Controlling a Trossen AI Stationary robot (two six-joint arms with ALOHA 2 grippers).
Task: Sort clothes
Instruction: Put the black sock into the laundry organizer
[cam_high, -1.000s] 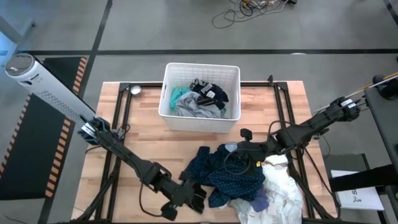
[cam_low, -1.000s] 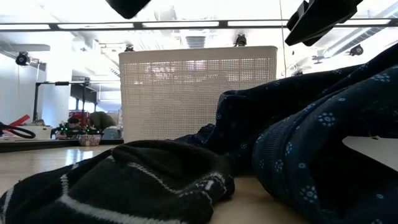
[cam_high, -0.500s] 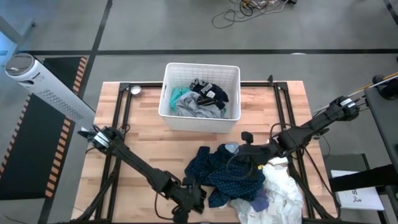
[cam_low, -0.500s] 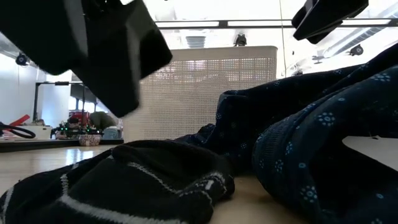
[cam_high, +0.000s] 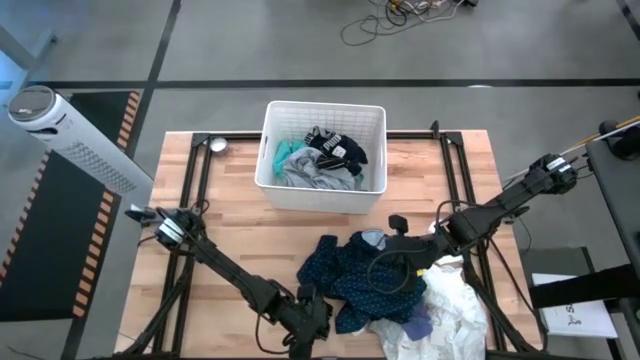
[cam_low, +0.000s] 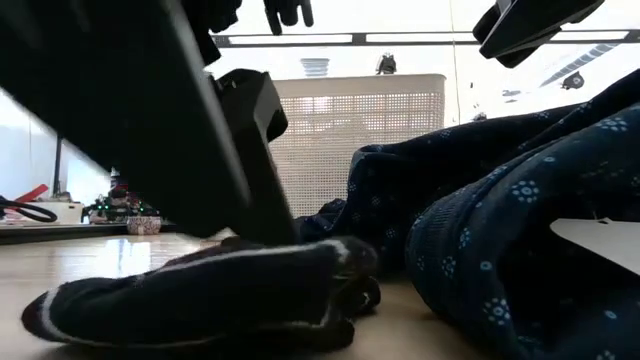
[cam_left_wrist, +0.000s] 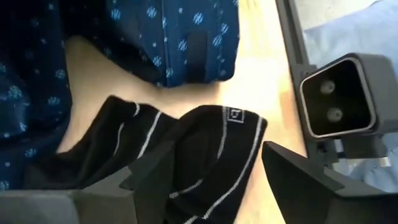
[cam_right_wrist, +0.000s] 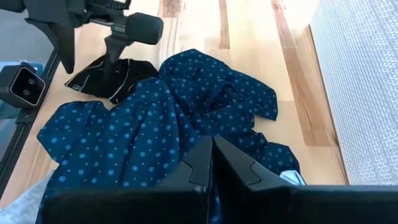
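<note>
Black striped sock (cam_left_wrist: 186, 155) lies on the counter (cam_high: 230, 235) between my left end effector's (cam_left_wrist: 214, 171) spread fingers. I fear pinching the blue dotted garment (cam_left_wrist: 168, 37) just beyond.

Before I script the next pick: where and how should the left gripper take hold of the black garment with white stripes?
Grip the bunched fold of the black striped garment, coming straight down. It lies flat and crumpled on the table, so only a raised fold offers purchase. The left gripper is open above it.
</note>
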